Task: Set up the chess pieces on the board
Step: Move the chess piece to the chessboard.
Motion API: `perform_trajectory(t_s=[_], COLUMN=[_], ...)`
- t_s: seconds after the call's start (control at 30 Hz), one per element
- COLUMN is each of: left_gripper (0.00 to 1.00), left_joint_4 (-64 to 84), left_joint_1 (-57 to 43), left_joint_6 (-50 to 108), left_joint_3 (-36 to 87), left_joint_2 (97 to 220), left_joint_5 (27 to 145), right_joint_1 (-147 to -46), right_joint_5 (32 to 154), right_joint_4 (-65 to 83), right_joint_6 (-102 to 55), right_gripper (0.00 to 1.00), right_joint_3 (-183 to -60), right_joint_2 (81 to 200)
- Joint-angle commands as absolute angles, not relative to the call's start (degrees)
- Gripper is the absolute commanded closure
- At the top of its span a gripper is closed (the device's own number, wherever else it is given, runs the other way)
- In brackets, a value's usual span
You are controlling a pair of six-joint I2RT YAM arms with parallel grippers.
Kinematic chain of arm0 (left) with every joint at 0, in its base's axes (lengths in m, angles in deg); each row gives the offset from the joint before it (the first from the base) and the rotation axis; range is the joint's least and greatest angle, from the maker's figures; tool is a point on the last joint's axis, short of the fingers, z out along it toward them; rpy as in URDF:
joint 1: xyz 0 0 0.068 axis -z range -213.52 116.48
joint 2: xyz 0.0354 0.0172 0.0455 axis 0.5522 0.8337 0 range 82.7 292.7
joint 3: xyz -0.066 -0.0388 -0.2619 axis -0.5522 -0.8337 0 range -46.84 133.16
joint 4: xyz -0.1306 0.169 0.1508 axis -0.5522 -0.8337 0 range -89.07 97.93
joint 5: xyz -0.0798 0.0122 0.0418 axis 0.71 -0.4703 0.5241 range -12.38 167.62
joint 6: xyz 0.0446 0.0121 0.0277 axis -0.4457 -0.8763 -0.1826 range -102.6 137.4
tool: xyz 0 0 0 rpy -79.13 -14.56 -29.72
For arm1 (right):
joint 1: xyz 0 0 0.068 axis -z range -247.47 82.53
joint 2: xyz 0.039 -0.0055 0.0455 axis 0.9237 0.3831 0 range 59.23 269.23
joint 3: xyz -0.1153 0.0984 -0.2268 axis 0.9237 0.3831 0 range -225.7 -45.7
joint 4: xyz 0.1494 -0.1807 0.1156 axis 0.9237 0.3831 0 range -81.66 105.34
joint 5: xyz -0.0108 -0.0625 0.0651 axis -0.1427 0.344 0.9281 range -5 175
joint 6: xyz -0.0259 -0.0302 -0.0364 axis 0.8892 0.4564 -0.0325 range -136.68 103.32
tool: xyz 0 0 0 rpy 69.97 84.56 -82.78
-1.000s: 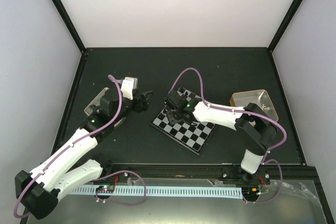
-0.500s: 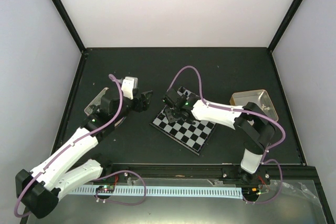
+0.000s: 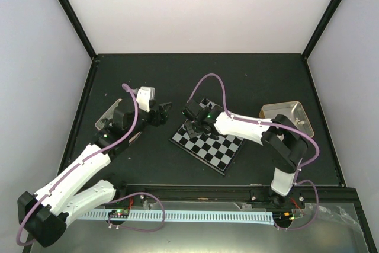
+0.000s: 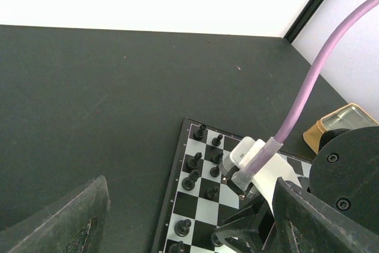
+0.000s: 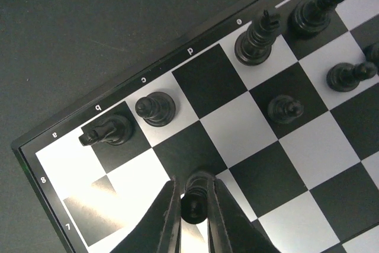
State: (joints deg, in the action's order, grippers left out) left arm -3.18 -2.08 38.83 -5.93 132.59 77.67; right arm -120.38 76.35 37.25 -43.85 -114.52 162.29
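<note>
Pinching black pawn (image 5: 194, 204) in R pincer (image 5: 193, 189), over board (image 5: 237, 128) corner

Black-white checkered board (image 5: 251, 130), black pieces (image 5: 155, 108)

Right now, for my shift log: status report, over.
Right gripper shut on small black chess piece over flat checkered board. Left gripper open, off board. Nearby pieces stand apart.

This was a robot test cell in a lab. A black desk (image 3: 237, 75) stood boxed in by plain white panels (image 3: 195, 4) on black frame posts (image 3: 69, 13). At the desk's near edge, the left arm (image 3: 77, 173) and right arm (image 3: 249, 130) were bolted beside a cable rail (image 3: 195, 215).
</note>
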Motion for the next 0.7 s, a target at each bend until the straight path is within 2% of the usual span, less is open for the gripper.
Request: perform_trajectory(t_s=[0.0, 0.67], left_gripper=[0.23, 0.23], left_joint_4=[-4.28, -5.67], left_joint_1=[-2.59, -3.29], left_joint_6=[39.1, 39.85], left_joint_3=[-3.6, -3.77], left_joint_2=[131.94, 130.84], left_joint_5=[76.63, 74.28], right_joint_1=[-120.32, -117.95], right_joint_5=[74.7, 73.26], right_joint_4=[38.29, 30.94], right_joint_6=[-43.63, -45.24], right_gripper=[0.9, 0.89], right_joint_3=[-116.05, -119.18], right_joint_2=[163.49, 164.12])
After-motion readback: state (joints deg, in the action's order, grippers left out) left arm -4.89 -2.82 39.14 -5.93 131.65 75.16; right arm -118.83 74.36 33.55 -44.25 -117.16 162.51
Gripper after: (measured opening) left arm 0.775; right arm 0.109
